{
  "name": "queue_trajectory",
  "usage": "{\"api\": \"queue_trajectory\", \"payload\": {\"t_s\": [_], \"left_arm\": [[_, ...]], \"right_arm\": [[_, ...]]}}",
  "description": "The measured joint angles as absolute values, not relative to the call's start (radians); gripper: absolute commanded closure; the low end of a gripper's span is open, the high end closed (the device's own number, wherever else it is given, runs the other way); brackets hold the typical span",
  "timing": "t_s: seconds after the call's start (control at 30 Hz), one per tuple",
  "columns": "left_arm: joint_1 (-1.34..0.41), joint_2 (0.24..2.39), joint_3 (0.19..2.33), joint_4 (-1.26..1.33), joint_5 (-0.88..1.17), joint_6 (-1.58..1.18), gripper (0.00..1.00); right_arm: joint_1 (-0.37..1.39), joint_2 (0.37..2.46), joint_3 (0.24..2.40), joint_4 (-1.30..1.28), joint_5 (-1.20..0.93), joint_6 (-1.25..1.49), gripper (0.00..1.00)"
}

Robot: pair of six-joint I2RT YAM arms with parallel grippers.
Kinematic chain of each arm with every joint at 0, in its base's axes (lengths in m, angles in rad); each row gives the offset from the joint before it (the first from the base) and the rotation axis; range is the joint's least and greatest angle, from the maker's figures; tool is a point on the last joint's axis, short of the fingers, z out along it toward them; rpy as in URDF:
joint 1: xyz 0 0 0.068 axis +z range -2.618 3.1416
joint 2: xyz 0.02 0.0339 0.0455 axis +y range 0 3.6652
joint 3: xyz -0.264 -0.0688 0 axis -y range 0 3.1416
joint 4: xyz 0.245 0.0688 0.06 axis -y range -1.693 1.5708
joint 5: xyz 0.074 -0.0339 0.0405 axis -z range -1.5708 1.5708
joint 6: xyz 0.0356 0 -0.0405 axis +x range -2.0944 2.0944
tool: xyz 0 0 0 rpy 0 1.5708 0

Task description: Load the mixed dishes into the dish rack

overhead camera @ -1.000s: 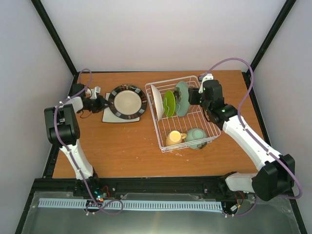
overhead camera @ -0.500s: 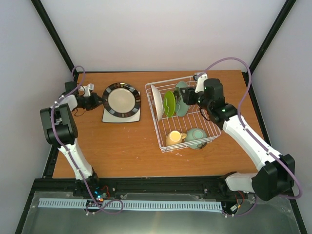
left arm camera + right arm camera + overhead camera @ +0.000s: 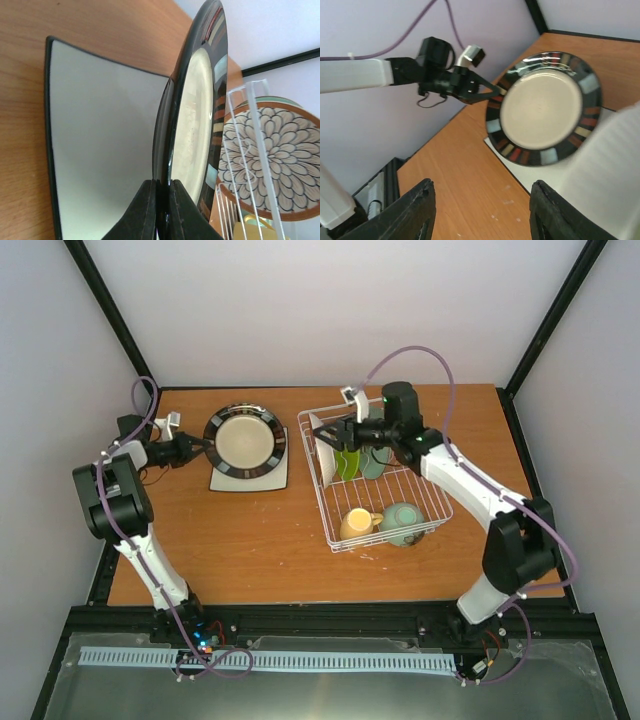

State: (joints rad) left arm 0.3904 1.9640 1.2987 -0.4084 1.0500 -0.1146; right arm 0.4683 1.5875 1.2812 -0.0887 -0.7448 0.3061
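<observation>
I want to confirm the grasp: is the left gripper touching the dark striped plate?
Touching. The left wrist view shows the left gripper with its jaws pinched shut on the rim of the dark striped plate, with no gap on either side.

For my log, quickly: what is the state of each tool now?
Left tool: closed on the dark striped-rim plate, at its rim.
Right tool: open, holding nothing.

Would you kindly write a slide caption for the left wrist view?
Left tool grips the striped-rim plate by its edge above the square white plate; petal-patterned plate beyond.
</observation>
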Motion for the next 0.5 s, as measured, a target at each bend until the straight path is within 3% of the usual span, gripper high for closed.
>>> {"api": "queue_trajectory", "payload": {"t_s": [0.27, 0.5], "left_arm": [[0.408, 1.983, 1.298, -0.358, 1.216, -0.115, 0.99], [0.408, 1.978, 1.298, -0.348, 1.331, -0.112, 0.99]], "right_arm": [[0.559, 1.750, 1.496, -0.147, -0.823, 0.251, 0.48], [0.589, 1.853, 1.537, -0.193, -0.826, 0.233, 0.46]]}}
